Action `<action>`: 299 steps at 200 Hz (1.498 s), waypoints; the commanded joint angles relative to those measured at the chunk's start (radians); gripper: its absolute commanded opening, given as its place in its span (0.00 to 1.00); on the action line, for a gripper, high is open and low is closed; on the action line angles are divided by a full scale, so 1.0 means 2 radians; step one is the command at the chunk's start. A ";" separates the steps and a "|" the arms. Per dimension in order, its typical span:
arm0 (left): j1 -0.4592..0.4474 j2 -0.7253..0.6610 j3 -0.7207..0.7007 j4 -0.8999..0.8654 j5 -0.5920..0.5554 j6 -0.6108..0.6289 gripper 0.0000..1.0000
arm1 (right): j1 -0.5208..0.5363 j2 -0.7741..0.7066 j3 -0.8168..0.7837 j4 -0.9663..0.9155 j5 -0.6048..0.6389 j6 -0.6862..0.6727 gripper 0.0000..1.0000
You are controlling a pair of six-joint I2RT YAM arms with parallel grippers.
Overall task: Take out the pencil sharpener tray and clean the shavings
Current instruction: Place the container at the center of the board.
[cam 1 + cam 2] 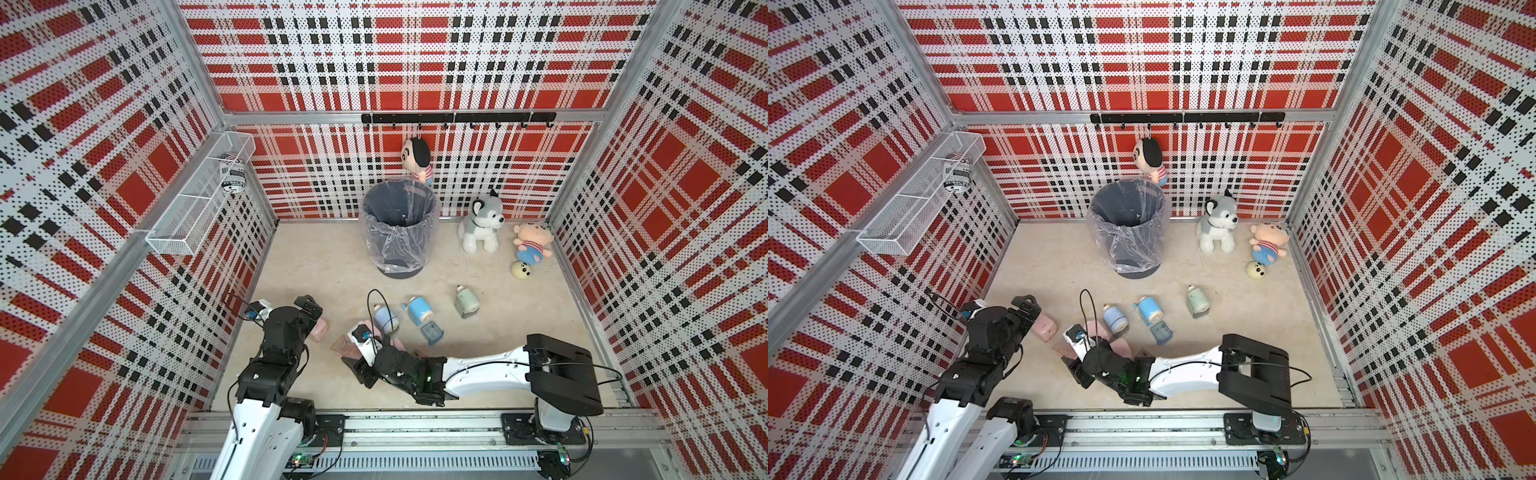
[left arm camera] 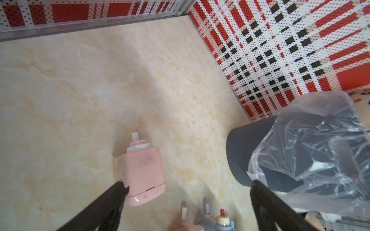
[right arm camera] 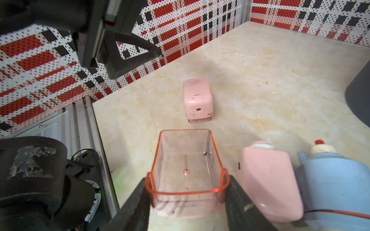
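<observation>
Sharpeners lie scattered on the desk (image 1: 324, 257), on the robot's side of the plastic-lined bin (image 1: 399, 224). Farthest to the bin's left, the left claw (image 2: 188, 185) hangs with its jaws spread wide and holds nothing. It is over a pink sharpener (image 2: 143, 170) that lies on the desk.

Closer to the bin's line, but still left of it and nearest the robot, the right claw (image 3: 187, 192) is clamped on the clear, orange-rimmed tray (image 3: 186, 160), one finger on each long wall. Only a dark speck or two shows inside. The tray is held clear of the desk.

Just beside the tray lies a second pink sharpener (image 3: 270, 180), and next to that a pale blue sharpener (image 1: 385, 319). Directly in front of the bin are a brighter blue sharpener (image 1: 417, 309) and a loose blue tray (image 1: 431, 332). To the bin's right lies a green sharpener (image 1: 465, 303).
</observation>
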 commanded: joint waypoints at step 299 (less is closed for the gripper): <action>0.213 0.005 -0.070 0.223 0.323 0.084 0.98 | -0.016 0.267 0.186 -0.017 0.050 0.066 0.58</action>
